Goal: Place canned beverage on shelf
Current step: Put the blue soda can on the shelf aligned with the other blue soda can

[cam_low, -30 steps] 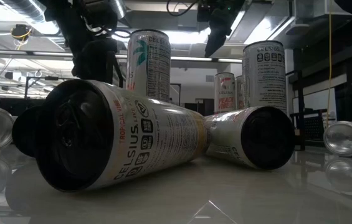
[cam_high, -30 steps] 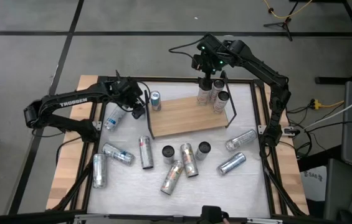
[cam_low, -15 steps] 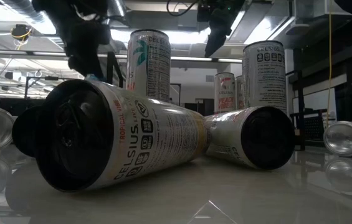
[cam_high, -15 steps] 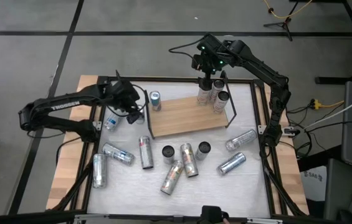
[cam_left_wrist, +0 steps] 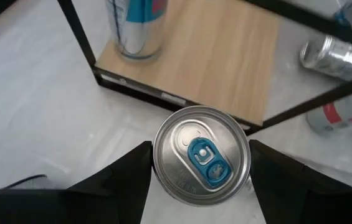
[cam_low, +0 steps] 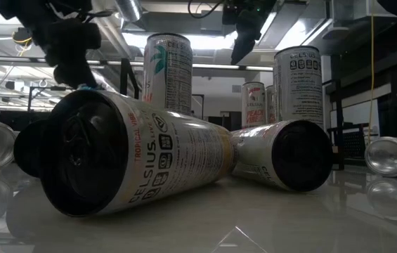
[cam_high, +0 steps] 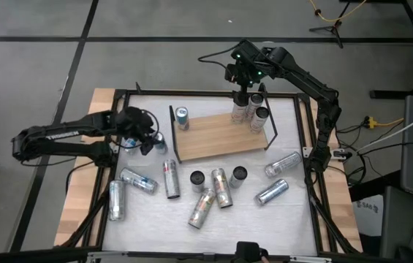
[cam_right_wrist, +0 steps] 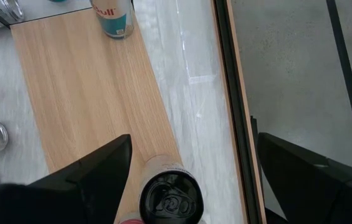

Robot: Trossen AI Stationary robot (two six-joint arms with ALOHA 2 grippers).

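Since a second ago, the left arm has drawn back from the shelf's left end toward the left side of the white tabletop; the right arm has not moved. The left arm now lies stretched low over the tabletop's left side, its left pincer pointing toward the shelf, a light wooden board with black wire ends that sits at the far middle of the tabletop. The wrist view shows this pincer's two dark fingers pressed against either side of an upright silver can with a blue tab, gripping it near its top, just short of the shelf's edge. The right arm reaches from the right side over the shelf's far right corner, where the right pincer hangs with its fingers spread wide, holding nothing, above a black-topped can standing among a small cluster there. A blue-and-silver can stands alone at the shelf's left end. Other cans lie or stand scattered across the near tabletop.
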